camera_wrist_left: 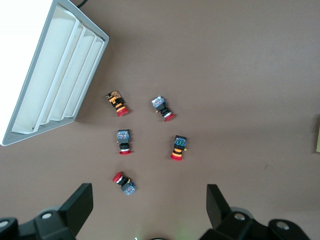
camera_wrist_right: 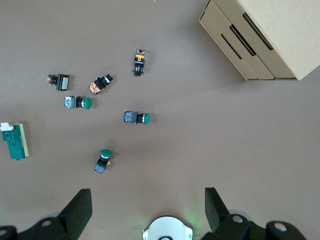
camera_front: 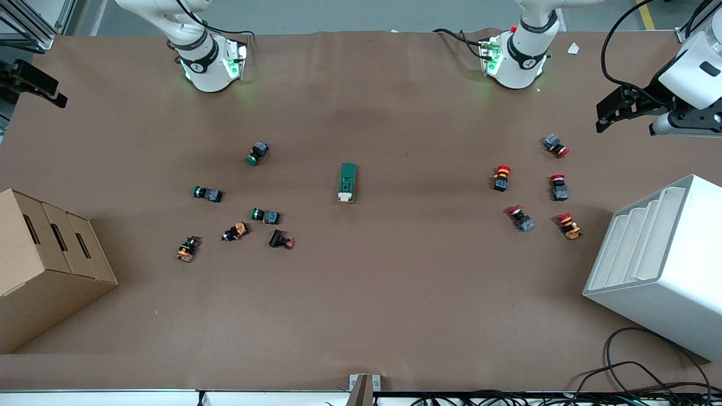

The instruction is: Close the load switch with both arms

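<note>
Load switch (camera_front: pixel 347 182) mid-table, apart from buttons.

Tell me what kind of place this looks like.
Probably a robotics lab workbench: two robot arms bolted to a paper-covered table, a green load switch among scattered push buttons, and sorting bins at each end.

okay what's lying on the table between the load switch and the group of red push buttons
Nothing. In the front view, only bare brown table lies between the load switch and the nearest red push button.
</note>
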Tool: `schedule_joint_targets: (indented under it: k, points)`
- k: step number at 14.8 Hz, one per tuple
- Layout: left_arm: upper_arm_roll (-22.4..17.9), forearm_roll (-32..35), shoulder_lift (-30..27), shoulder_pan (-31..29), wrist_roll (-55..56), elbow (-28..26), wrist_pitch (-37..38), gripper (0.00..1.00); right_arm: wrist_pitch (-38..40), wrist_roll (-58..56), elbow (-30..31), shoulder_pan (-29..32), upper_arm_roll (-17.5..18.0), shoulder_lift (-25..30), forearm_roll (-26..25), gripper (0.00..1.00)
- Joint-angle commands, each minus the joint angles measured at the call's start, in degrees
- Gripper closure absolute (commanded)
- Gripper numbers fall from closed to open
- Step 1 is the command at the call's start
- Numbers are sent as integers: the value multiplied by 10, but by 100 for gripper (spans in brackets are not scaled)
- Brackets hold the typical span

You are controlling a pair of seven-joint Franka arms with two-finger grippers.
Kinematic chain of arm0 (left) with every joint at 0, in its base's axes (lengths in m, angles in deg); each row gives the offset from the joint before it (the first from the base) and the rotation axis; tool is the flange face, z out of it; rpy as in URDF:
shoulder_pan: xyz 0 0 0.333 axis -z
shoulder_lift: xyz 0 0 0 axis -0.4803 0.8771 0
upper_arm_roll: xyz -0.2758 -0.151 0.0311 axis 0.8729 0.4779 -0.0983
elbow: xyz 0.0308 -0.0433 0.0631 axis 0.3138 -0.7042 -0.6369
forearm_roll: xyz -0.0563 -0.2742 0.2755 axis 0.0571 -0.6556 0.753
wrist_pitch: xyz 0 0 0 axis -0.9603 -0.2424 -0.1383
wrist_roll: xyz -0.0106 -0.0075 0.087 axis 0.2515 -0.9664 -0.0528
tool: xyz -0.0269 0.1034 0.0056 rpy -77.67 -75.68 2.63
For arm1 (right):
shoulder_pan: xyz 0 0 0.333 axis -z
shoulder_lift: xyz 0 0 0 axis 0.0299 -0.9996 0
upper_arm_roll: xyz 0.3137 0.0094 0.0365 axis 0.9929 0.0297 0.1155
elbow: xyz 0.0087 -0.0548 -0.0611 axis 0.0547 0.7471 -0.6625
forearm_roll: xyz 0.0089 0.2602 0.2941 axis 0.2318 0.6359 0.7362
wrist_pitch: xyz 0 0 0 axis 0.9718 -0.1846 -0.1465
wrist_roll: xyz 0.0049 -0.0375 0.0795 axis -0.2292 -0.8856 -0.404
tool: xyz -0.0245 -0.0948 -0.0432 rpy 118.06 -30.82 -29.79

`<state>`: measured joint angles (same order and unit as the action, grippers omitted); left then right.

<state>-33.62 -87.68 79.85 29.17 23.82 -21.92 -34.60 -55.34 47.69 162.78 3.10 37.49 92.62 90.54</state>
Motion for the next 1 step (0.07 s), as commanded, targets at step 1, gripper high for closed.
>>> schedule_joint_targets:
  k: [1]
  points:
    - [0, -10, 0, 1, -9, 10, 13, 0, 1, 3, -30, 19, 10, -15, 8, 0]
